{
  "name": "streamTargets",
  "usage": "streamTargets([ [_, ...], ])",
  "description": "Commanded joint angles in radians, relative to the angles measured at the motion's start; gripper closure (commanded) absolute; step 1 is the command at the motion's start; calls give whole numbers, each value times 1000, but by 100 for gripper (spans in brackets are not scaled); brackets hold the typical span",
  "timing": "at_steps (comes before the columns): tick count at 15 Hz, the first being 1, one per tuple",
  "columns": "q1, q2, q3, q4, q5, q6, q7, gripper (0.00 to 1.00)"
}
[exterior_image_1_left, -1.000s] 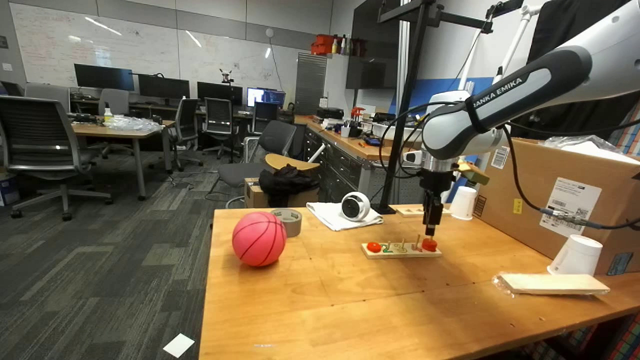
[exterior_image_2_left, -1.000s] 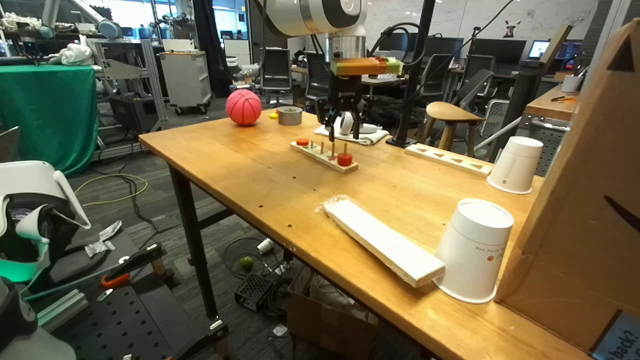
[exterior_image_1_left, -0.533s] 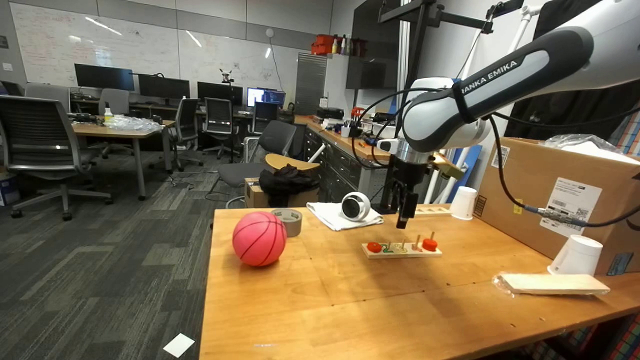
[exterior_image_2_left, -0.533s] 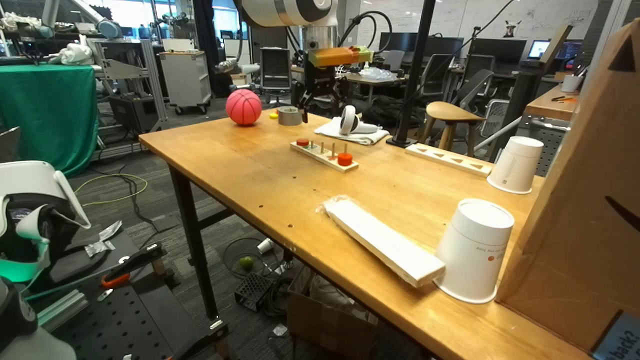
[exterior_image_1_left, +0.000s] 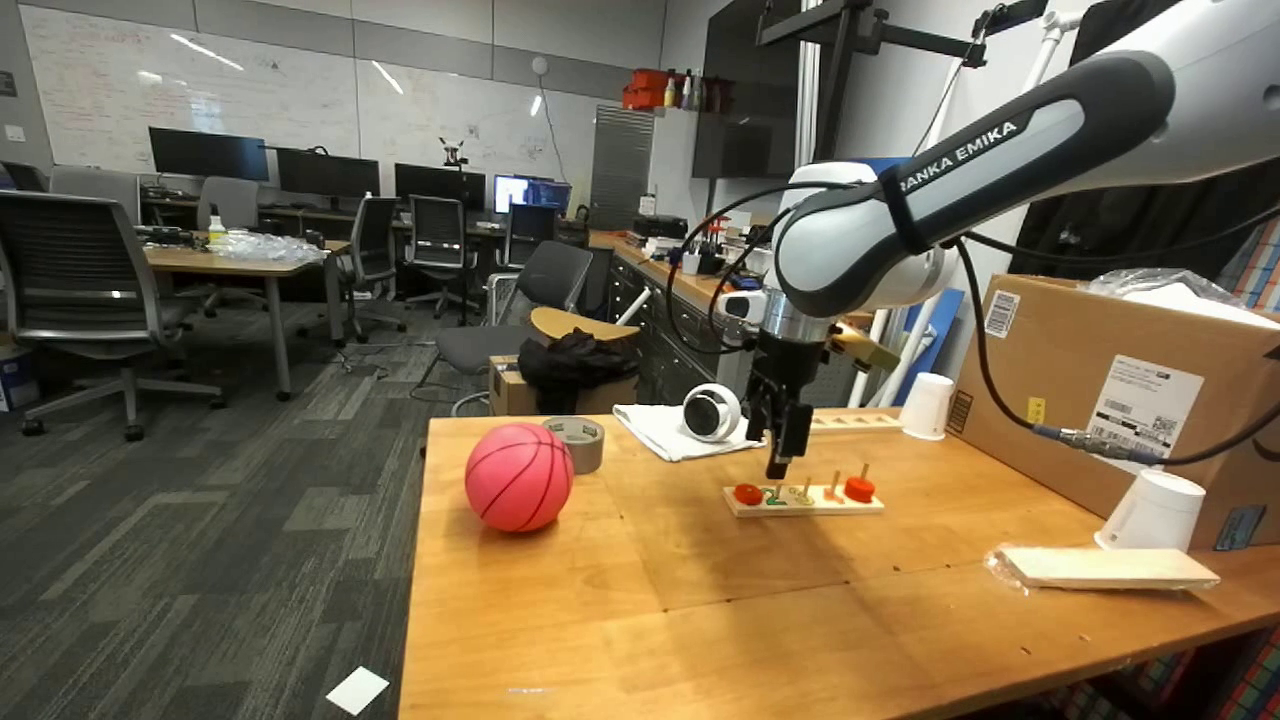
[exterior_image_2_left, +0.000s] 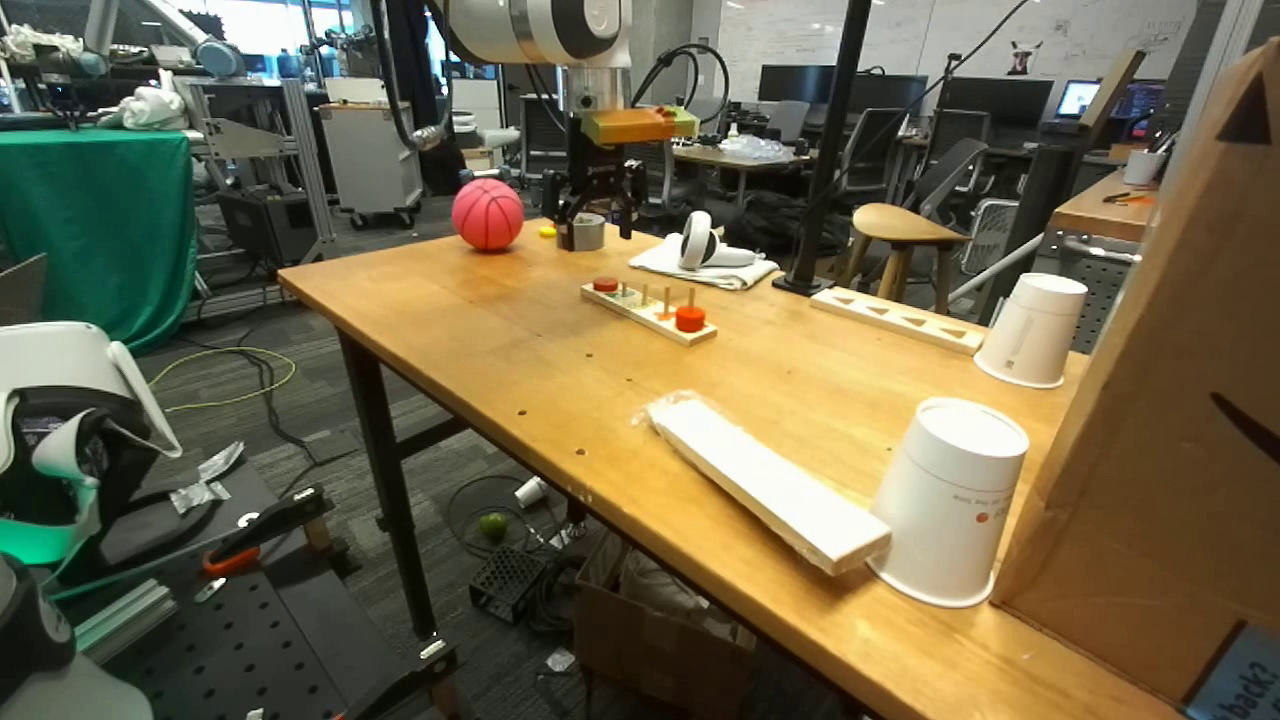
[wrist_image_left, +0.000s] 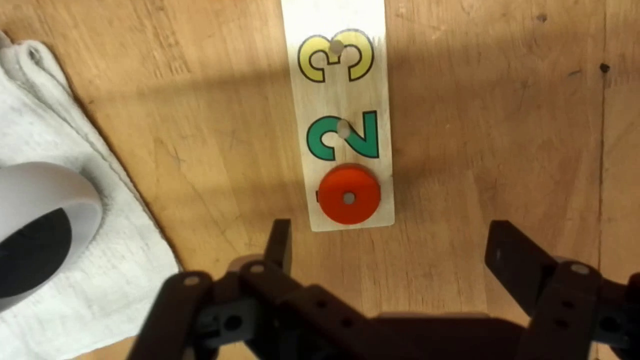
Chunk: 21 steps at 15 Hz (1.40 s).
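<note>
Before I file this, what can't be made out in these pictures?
Wrist view: the numeral under the red disc, mostly covered by it.
Wrist view: the far end of the pegboard, cut off by the top edge.
Wrist view: part of the white controller, beyond the left edge.
In an exterior view: one side of the tape roll, behind the end effector.
In an exterior view: fine print on the large box label, too small to read.

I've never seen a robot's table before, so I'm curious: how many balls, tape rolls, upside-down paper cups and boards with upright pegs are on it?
Pink ball: 1
Tape roll: 1
Upside-down paper cups: 2
Board with upright pegs: 1
Total: 5
</note>
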Motion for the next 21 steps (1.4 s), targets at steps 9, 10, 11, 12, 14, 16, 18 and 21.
streamTargets([
  [9, -14, 112, 4, 81, 44, 16, -85, 0],
  [10, -16, 121, 7, 89, 50, 21, -95, 0],
  [11, -17, 128, 8, 97, 54, 22, -101, 0],
  [12, -18, 135, 9, 102, 61, 23, -108, 0],
  [14, -18, 144, 8, 110, 71, 20, -120, 0],
  [16, -17, 151, 6, 114, 73, 20, -125, 0],
  [18, -18, 152, 5, 114, 72, 19, -129, 0],
  [21, -16, 152, 4, 113, 68, 21, -131, 0],
])
